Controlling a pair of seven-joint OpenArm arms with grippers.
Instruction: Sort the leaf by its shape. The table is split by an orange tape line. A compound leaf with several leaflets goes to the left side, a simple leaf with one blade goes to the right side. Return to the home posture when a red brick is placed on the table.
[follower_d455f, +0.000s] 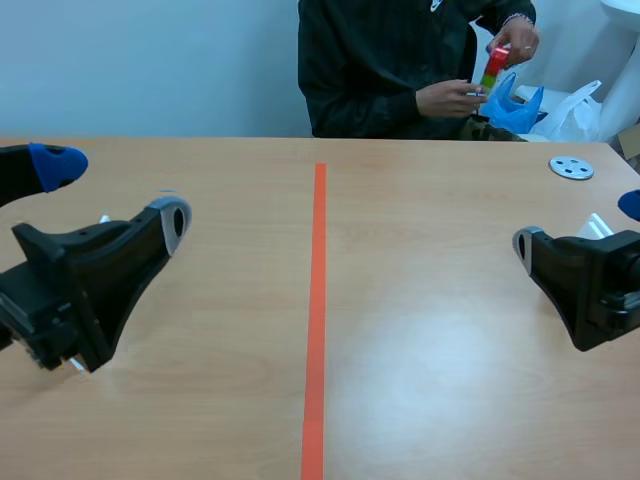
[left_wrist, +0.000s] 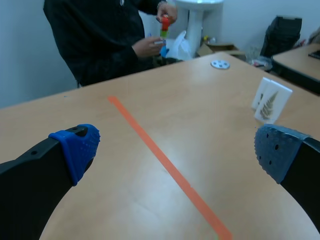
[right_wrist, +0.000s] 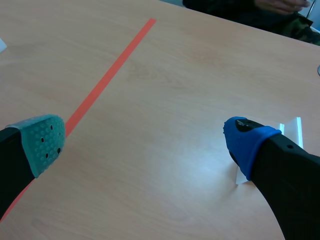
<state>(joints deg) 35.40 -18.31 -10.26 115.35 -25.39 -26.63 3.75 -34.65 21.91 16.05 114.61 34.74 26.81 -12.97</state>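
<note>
Just beside the right hand (right_wrist: 145, 141), fingers apart, stands the leaf card (left_wrist: 270, 102).

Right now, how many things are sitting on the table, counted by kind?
leaf card: 1
grey disc: 1
Total: 2

The left hand (left_wrist: 175, 148) hangs wide open over the counter (left_wrist: 225, 130), and the orange tape line (left_wrist: 165, 161) runs ahead between its fingers. Ahead of its right finger stand white cards (left_wrist: 270, 100) showing a fern-like leaf. Farther ahead, a person (left_wrist: 100, 40) in dark clothes holds a red-and-green object (left_wrist: 164, 26).
</note>
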